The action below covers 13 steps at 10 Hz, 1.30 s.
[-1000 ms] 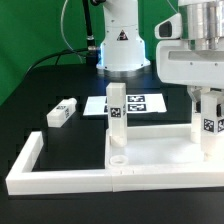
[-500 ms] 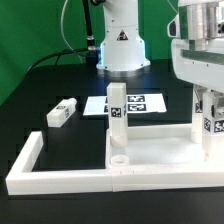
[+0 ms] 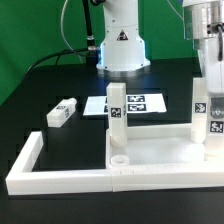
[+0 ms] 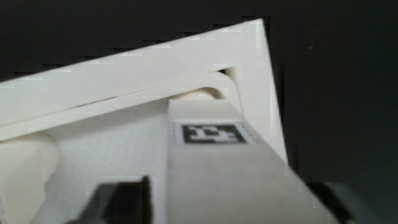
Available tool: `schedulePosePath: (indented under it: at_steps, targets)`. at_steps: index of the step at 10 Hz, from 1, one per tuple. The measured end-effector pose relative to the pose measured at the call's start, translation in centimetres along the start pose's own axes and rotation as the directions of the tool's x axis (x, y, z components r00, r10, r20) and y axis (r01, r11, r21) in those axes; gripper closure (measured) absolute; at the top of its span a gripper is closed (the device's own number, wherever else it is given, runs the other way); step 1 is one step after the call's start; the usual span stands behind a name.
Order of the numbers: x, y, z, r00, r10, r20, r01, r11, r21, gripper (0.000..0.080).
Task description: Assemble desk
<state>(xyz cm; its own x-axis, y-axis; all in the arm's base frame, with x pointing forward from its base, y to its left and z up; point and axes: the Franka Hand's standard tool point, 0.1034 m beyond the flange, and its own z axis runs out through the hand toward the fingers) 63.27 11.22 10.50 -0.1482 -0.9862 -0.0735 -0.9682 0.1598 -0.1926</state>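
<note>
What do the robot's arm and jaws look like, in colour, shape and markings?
The arm is white and rounded, with a small black mark on its base. Black cables run beside it. In the wrist view the jaws appear as dark, blurred blocks.

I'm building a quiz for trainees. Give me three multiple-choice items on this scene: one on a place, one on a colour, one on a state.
1. Where does the loose leg lie? A on the table, at the exterior view's left of the desk top; B inside the desk top; C atop another leg.
2. The table is: A white; B black; C brown.
3. The corner leg by the marker board is: A flat; B tilted; C upright.
A, it lies on bare table; B, dark surface; C, it stands straight.
</note>
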Motion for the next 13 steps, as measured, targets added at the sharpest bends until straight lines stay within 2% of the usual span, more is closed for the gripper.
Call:
schedulePosePath:
  at_steps: [1,2,3,4,6,7,8,9,11,13]
  targets:
    - [-0.1,-0.1,-0.1,0.98,-0.198,-0.001,0.198,0.98,-0.003,0.022]
    - [-0.4,-0.1,-0.2,0.901,-0.434,0.001,0.434,0.901,-0.009,0.022]
    - [-1.0,0.2,0.0,0.826,-0.563,0.01,0.563,0.826,-0.009,0.0164]
    - [-1.9,0.9,0.1,0.797,-0.604,0.012,0.604,0.797,-0.013,0.0152]
    - [-1.4,0.7,0.1,0.699,-0.716,0.008,0.716,0.698,-0.015,0.0152]
    - [-1.3,0.7,0.1,0.618,-0.786,0.007,0.786,0.617,-0.018,0.0151]
    - [-0.9,0.2,-0.3,0.409,-0.912,0.018,0.912,0.408,-0.043,0.0151]
    - [-0.4,-0.7,-0.6,0.29,-0.957,0.02,0.956,0.289,-0.039,0.0151]
    - [-0.6,-0.4,-0.3,0.305,-0.952,0.019,0.952,0.304,-0.039,0.0151]
    - [-0.5,-0.4,-0.3,0.342,-0.94,0.017,0.939,0.341,-0.04,0.0411]
